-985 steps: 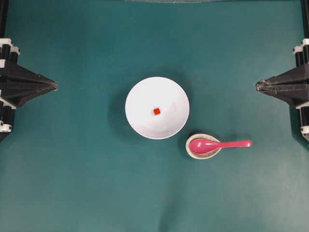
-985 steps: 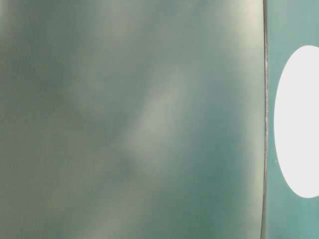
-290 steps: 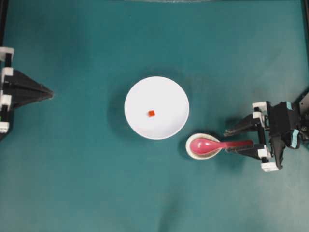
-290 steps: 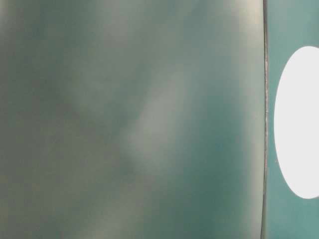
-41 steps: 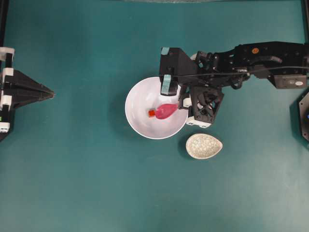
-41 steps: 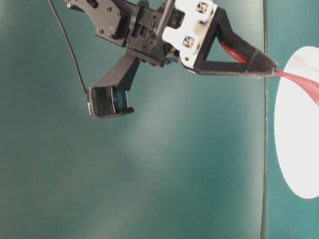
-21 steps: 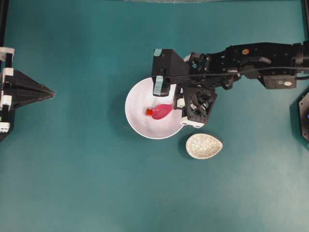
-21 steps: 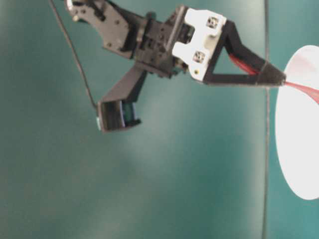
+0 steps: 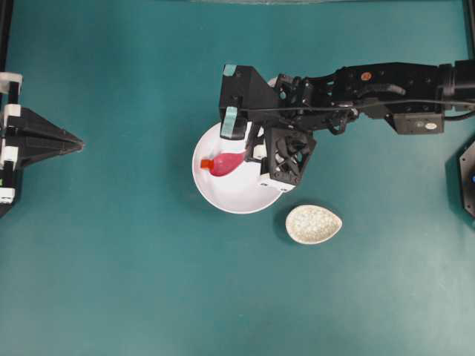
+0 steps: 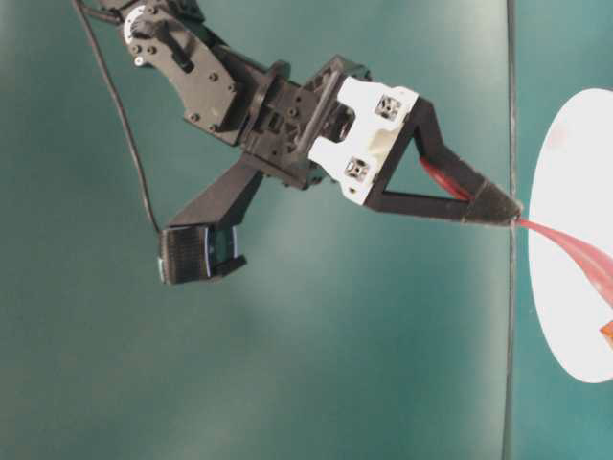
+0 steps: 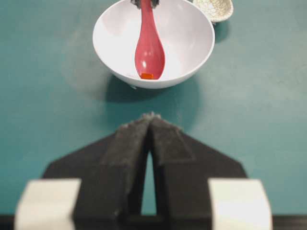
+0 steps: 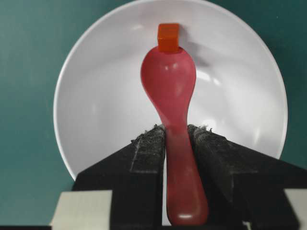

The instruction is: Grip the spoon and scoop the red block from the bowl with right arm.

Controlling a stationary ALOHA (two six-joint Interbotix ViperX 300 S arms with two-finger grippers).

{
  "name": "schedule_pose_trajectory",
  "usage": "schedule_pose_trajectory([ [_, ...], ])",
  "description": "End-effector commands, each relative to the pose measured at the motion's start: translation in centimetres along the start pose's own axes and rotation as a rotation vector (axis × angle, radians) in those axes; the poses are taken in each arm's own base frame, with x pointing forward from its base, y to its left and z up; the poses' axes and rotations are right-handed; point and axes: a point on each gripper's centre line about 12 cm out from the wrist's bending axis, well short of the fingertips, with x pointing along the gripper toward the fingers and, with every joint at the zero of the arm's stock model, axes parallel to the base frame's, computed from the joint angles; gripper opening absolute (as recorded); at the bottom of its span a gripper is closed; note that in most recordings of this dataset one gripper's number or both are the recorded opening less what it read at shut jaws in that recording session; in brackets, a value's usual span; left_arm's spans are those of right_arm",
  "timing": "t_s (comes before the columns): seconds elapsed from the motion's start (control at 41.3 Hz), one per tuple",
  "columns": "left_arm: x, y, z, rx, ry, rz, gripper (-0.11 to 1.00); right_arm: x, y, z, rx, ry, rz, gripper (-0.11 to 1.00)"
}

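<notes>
My right tool (image 12: 176, 136) pinches the spoon (image 12: 169, 86) by its slick, stiff handle; the tiny light red block (image 12: 168, 37) sits just past the spoon's tip inside the bowl (image 12: 96, 120), prone to skidding

Right gripper (image 12: 176, 136) clamps spoon (image 12: 170, 96) handle between both fingers. Spoon head extends over bowl (image 12: 96, 105) interior; red block (image 12: 168, 37) touches spoon's far tip, against bowl's far wall.

one bowl (image 9: 223, 196), one spoon (image 9: 226, 163) — one red block (image 9: 206, 163)
</notes>
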Motion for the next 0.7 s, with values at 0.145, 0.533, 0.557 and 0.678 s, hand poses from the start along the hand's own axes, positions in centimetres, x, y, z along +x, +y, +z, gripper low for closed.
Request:
schedule_pose_trajectory([
  [0.145,-0.1,0.1,0.7,0.002,-0.021,0.004,0.00,-1.5,0.3,2.1,0.012,-0.073,0.007,0.25],
  [0.533,0.0,0.1,0.6,0.002,-0.017,0.003,0.00,-2.6,0.5,2.2,0.009,-0.098,0.008,0.25],
  [0.557,0.0,0.1,0.6,0.003,-0.018,0.004,0.00,-2.6,0.5,2.2,0.009,-0.098,0.008,0.25],
  [0.678,0.0,0.1,0.6,0.003,-0.018,0.004,0.00,-2.7,0.5,2.2,0.009,-0.102,0.008,0.25],
])
